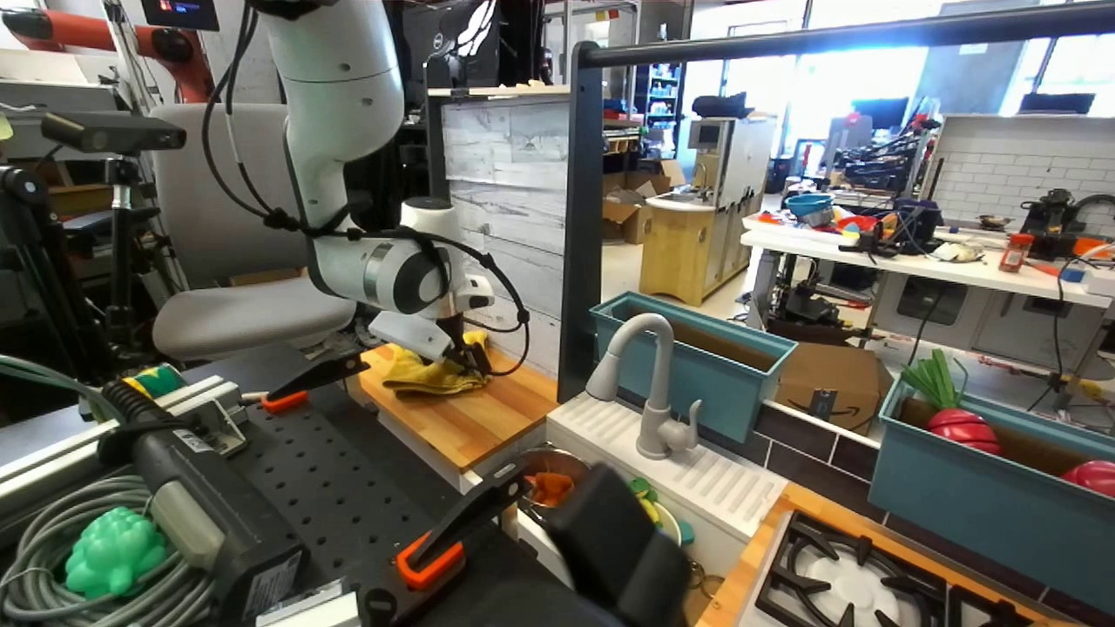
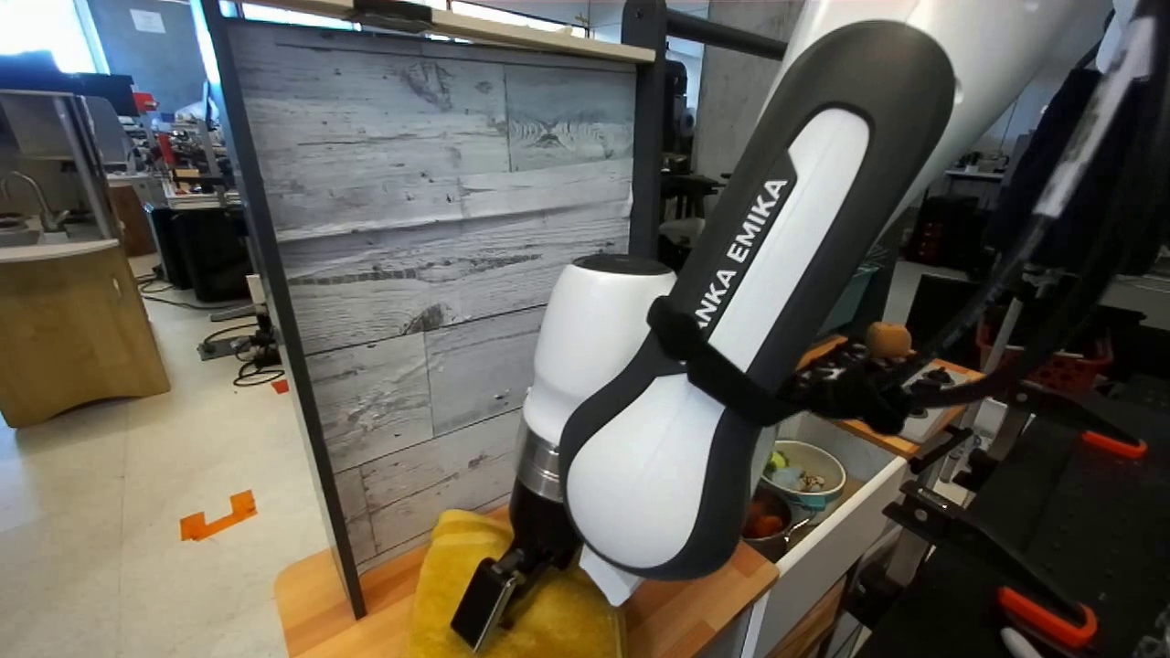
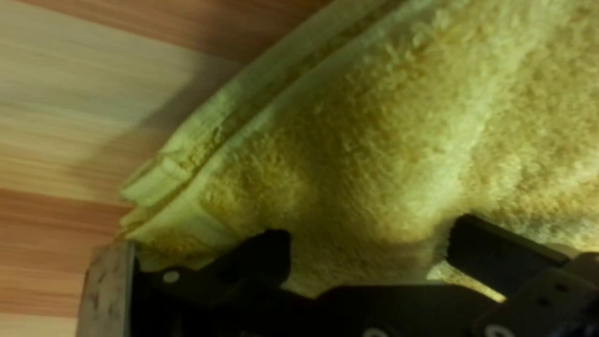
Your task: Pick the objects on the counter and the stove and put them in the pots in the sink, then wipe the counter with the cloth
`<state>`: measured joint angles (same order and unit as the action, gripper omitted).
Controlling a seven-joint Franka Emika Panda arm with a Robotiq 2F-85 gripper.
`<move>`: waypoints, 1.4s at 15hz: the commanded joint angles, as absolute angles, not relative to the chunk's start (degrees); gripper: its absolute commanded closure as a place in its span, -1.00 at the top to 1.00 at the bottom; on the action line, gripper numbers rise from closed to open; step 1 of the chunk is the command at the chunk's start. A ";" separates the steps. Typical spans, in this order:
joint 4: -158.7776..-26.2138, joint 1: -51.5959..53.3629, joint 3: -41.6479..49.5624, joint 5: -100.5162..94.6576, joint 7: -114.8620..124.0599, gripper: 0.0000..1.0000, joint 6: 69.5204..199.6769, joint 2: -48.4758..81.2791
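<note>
Counter (image 1: 488,422): light wood, bearing the cloth (image 3: 388,154), yellow, rumpled, layered along one edge. Gripper (image 3: 368,238): spread wide, down at the cloth, nothing clenched. Step in hand, apparently: taking up the cloth to wipe. Next move calls for: pinching a deep fold, then sweeping across the wood. Beyond the counter: metal pot (image 1: 557,458), loaded. Farther from the gripper: stove (image 1: 845,575).

in an exterior view, the camera slants down over the stove (image 1: 858,575) and arm (image 1: 335,104). in an exterior view, the camera sits closer to that arm, facing a plank panel (image 2: 430,228). the wooden surface (image 1: 470,427) shows in both exterior views. the wrist view shows yellow cloth (image 3: 398,154) from very near.
</note>
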<state>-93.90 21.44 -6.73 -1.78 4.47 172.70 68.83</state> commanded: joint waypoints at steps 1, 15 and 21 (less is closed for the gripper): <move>-83.94 28.03 -3.92 -1.82 6.88 1.00 169.89 75.54; -105.83 16.63 0.28 0.71 10.14 1.00 182.28 66.63; -103.05 17.98 -6.59 -2.89 2.13 1.00 181.02 68.89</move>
<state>-104.75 16.27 -2.43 -1.44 4.78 182.09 65.55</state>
